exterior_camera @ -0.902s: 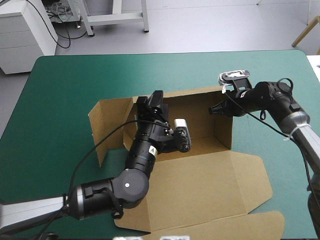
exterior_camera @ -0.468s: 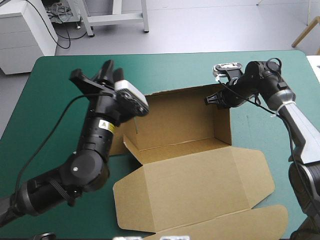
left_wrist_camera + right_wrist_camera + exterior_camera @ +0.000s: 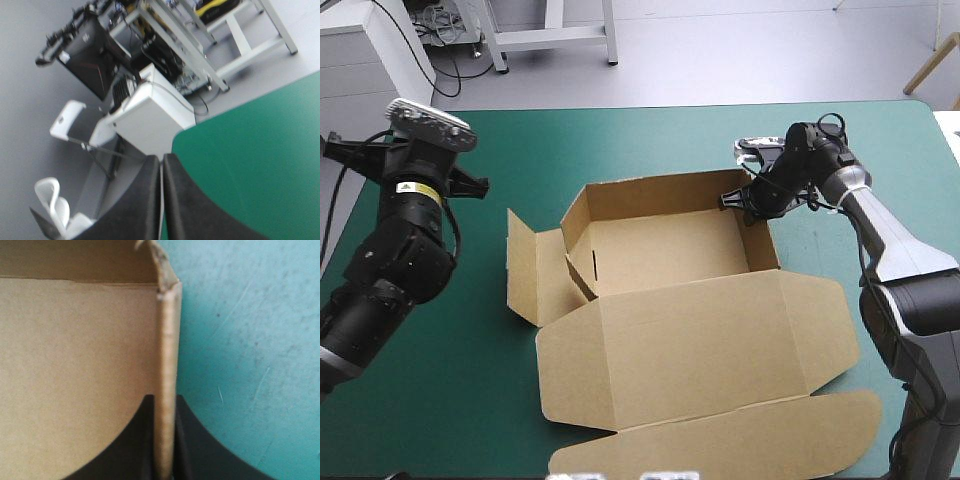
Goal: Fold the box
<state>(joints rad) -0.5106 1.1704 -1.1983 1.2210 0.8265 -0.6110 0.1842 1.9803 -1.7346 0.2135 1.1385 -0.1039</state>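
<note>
The brown box [image 3: 660, 240] stands in the middle of the table as an open tray with its back and side walls raised. Its lid [image 3: 700, 340] lies flat toward the near edge, and a side flap [image 3: 525, 265] hangs out at the left. My right gripper [image 3: 745, 205] is shut on the top edge of the box's right wall near the far corner; in the right wrist view the wall edge [image 3: 167, 340] runs between the black fingers [image 3: 192, 440]. My left gripper [image 3: 161, 167] is shut and empty, raised over the table's left side, well clear of the box.
The teal-green cover [image 3: 620, 140] lies bare beyond the box and to its left. The left arm [image 3: 405, 230] hangs above the table's left edge. A white cabinet [image 3: 150, 115] stands off the table's far left corner.
The left arm has pulled out of the box, lifted and swung to the table's left side, its fingers closing on nothing. The right gripper has kept hold of the right wall, and the box has turned slightly.
</note>
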